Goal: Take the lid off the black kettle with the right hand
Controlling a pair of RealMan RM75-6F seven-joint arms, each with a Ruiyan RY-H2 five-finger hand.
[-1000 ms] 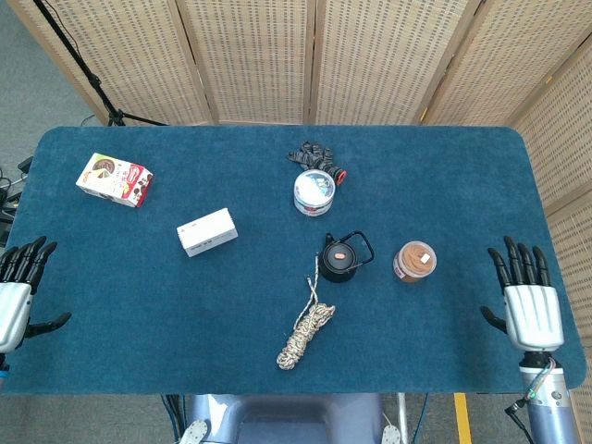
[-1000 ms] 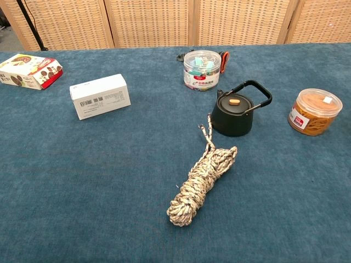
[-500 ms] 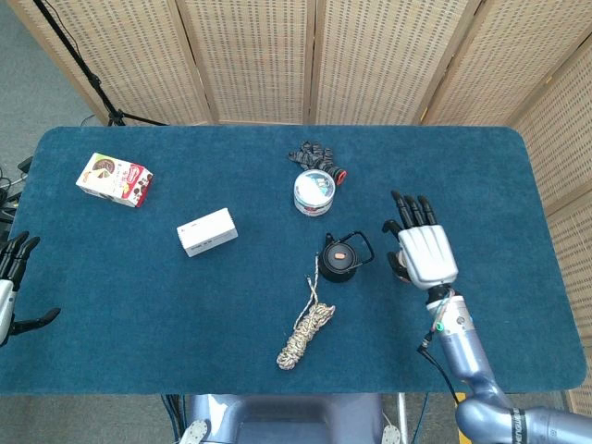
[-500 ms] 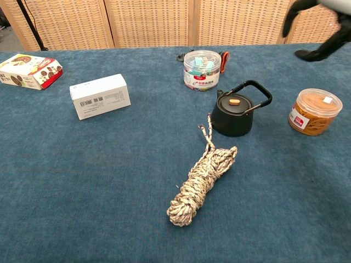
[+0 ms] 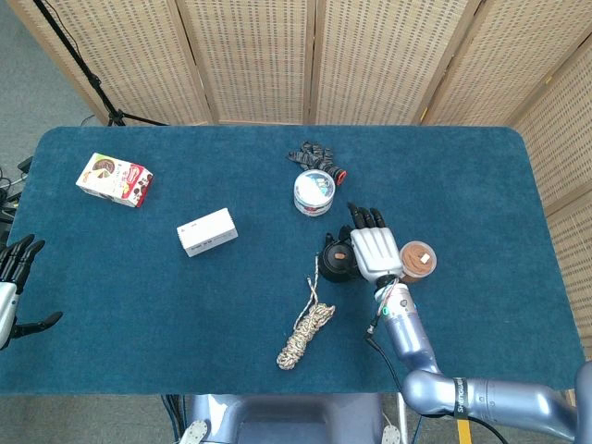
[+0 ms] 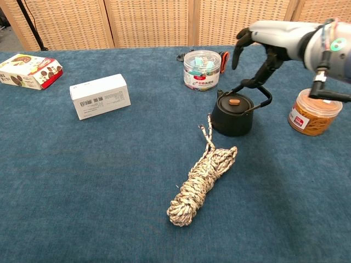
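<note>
The black kettle [image 5: 335,264] [image 6: 232,118] stands mid-table with its lid [image 6: 234,102] on; the lid has a small orange knob. Its wire handle [image 6: 263,93] is tipped toward the right. My right hand [image 5: 374,247] [image 6: 267,38] hovers above the kettle's handle side, fingers spread and pointing forward, holding nothing and clear of the lid. My left hand [image 5: 11,287] rests open at the table's left edge, seen only in the head view.
An orange-filled jar [image 6: 314,112] stands right of the kettle, under my right forearm. A clear tub of clips [image 6: 202,69] sits behind it, a coiled rope [image 6: 202,182] in front. A white box [image 6: 100,96] and a snack box [image 6: 30,70] lie to the left.
My right hand has swung in from the table's right edge to above the kettle. The left hand has barely moved at the left edge. The kettle has not moved.
</note>
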